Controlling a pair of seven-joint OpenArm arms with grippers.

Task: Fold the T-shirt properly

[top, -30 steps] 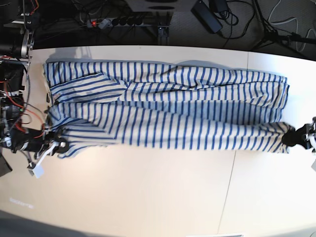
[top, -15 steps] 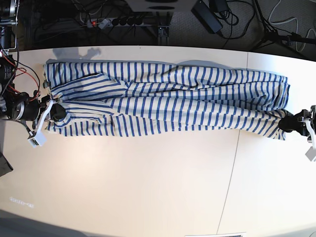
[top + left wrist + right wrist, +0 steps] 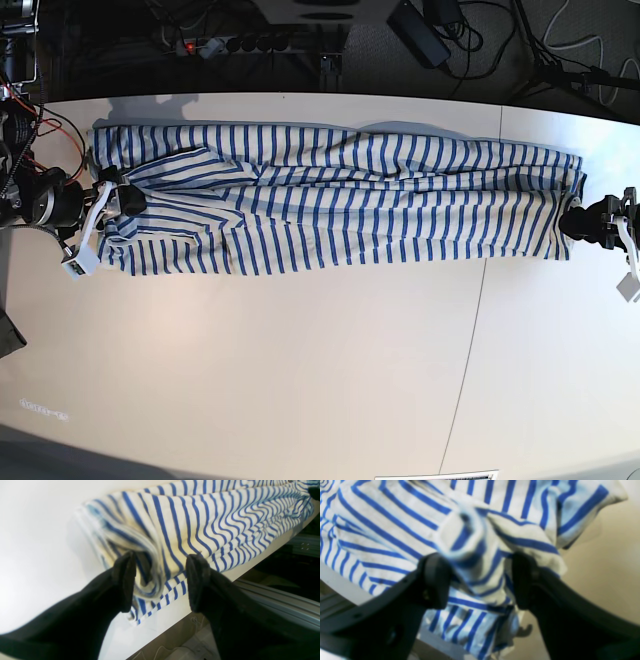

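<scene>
The T-shirt (image 3: 340, 200), white with thin blue stripes, lies stretched in a long folded band across the far half of the white table (image 3: 300, 370). My left gripper (image 3: 572, 222) is at the shirt's right end. In the left wrist view its fingers (image 3: 125, 580) stand apart with a bunched fold of the shirt (image 3: 190, 522) lying between them. My right gripper (image 3: 118, 200) is at the shirt's left end. In the right wrist view its fingers (image 3: 435, 580) also stand apart, with bunched striped cloth (image 3: 480, 555) between them.
The table's far edge runs just behind the shirt, with a power strip (image 3: 240, 44) and cables on the dark floor beyond. A seam (image 3: 470, 350) crosses the tabletop right of centre. The right end of the shirt lies close to the base view's side edge (image 3: 175, 615).
Both grippers carried the shirt's near edge toward the far side, laying it over the rest, so the band is narrower. The ends are no longer pulled to tight points.
</scene>
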